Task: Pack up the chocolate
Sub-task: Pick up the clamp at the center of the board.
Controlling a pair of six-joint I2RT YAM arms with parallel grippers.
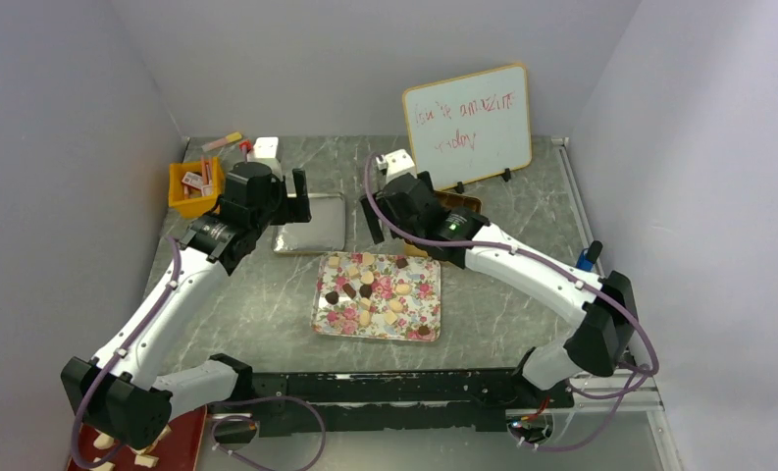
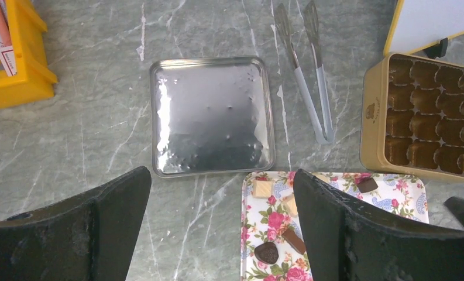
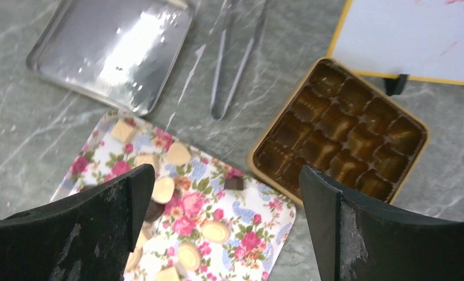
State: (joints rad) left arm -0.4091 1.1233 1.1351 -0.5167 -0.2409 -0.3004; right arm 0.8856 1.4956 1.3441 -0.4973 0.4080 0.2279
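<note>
The chocolate (image 1: 332,297) lies as several small dark, tan and cream pieces scattered on a floral tray (image 1: 419,294) at the table's middle. A dark heart-shaped piece (image 2: 267,253) shows in the left wrist view and a dark square one (image 3: 234,183) in the right wrist view. A gold box (image 3: 340,132) with empty brown cups sits behind the tray's right side. My left gripper (image 1: 294,196) hovers open above the silver tray. My right gripper (image 1: 373,214) hovers open over the floral tray's far right part (image 3: 226,172). Neither holds anything.
A shiny silver tray (image 2: 212,114) lies behind the floral tray, with metal tongs (image 2: 304,93) between it and the gold box. A yellow bin (image 1: 193,186) of packets stands at the back left. A whiteboard (image 1: 468,123) stands at the back right.
</note>
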